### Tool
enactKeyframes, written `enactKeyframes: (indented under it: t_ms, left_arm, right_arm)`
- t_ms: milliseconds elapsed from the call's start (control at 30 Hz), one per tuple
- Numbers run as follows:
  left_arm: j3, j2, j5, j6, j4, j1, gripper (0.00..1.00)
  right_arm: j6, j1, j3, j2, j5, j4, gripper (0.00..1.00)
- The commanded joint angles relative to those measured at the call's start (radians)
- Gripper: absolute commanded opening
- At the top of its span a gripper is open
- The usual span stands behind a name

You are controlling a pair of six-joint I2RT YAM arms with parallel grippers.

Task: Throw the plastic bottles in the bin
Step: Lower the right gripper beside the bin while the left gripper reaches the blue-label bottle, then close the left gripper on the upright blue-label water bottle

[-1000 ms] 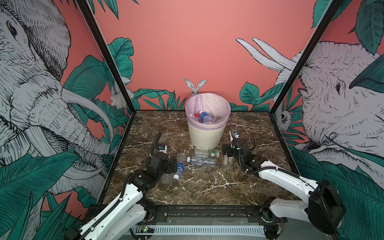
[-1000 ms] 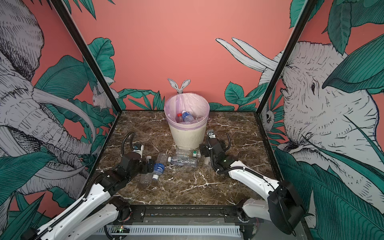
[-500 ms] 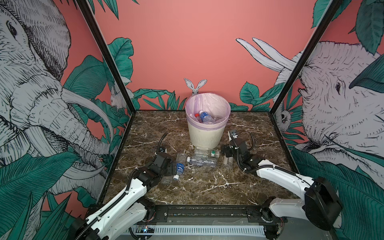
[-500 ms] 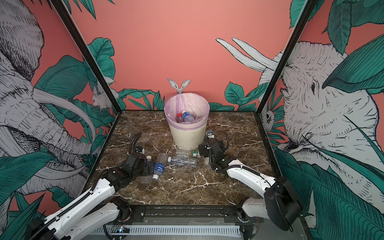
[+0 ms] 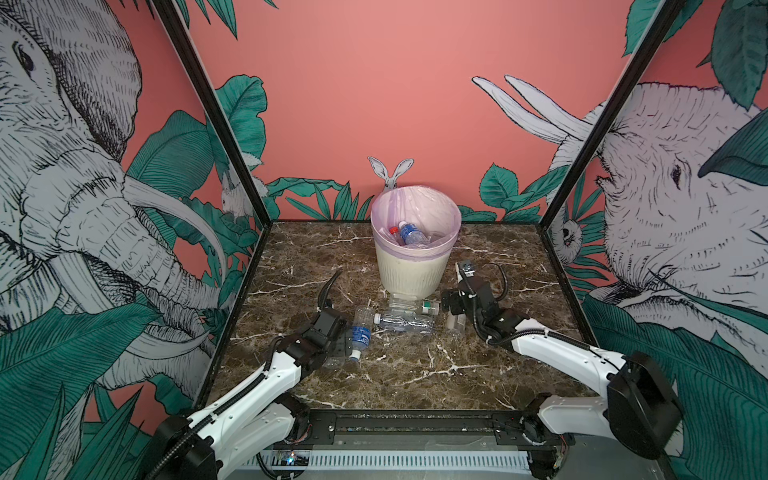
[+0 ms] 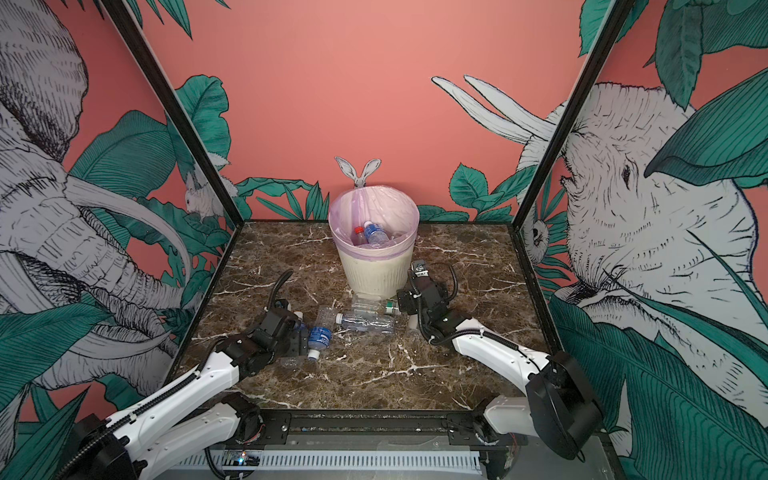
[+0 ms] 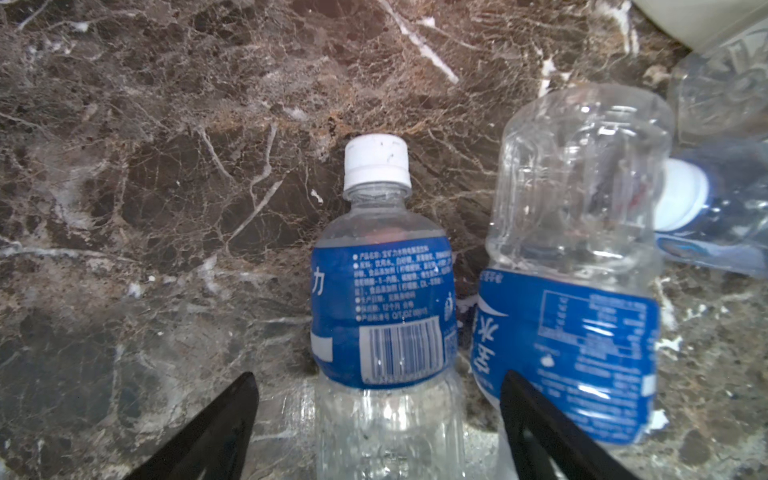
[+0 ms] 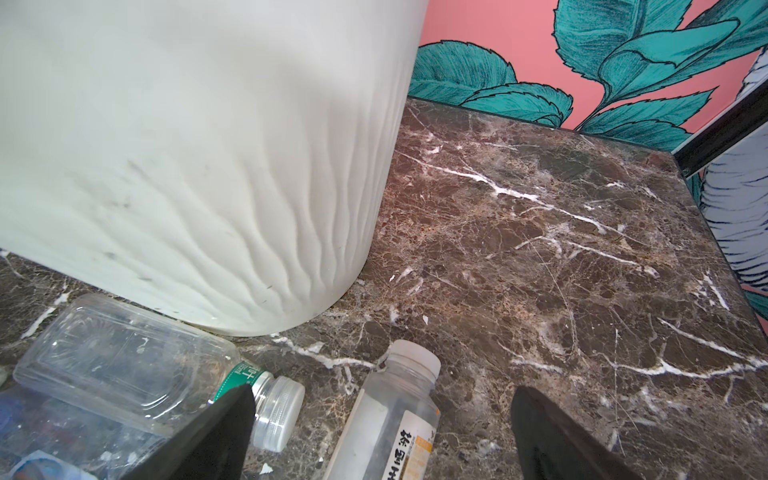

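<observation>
Black fingers of my left claw [image 7: 377, 374] now straddle a clear blue-label bottle [image 7: 380, 307] lying on the brown marble table [image 7: 166, 166]. A second ago I was short of it. The jaws are apart, with a gap on either side, but narrowing, so I judge a grab is close. Its label shows small Chinese print, a large 力 and a barcode; the cap is white. Farther on, my right claw [image 8: 382, 388] has hardly moved, jaws wide over a white-yellow bottle [image 8: 395, 424] whose label begins 茶. Farthest, the bin [image 5: 415, 270] holds a few plastic bottles [image 5: 409, 232]; several wait outside.
</observation>
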Motion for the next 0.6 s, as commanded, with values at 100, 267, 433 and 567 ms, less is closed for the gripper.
enactKeyframes:
  t_ms: [100,267,433,567]
  left_arm:
    - [-0.031,0.004,-0.028,-0.038,0.010,-0.002,0.88]
    - [-0.039,0.022,-0.029,-0.046,0.022,0.001,0.87]
    - [-0.035,0.049,-0.026,-0.051,0.027,0.008,0.87]
    - [-0.031,0.078,-0.011,-0.048,0.039,0.017,0.85]
  right_arm:
    - [0.010,-0.004,0.022,0.005,0.017,0.019,0.98]
    - [0.011,-0.005,0.021,0.004,0.016,0.019,0.98]
    - [0.011,-0.004,0.021,0.002,0.013,0.019,0.98]
    - [0.011,-0.005,0.021,0.002,0.013,0.019,0.98]
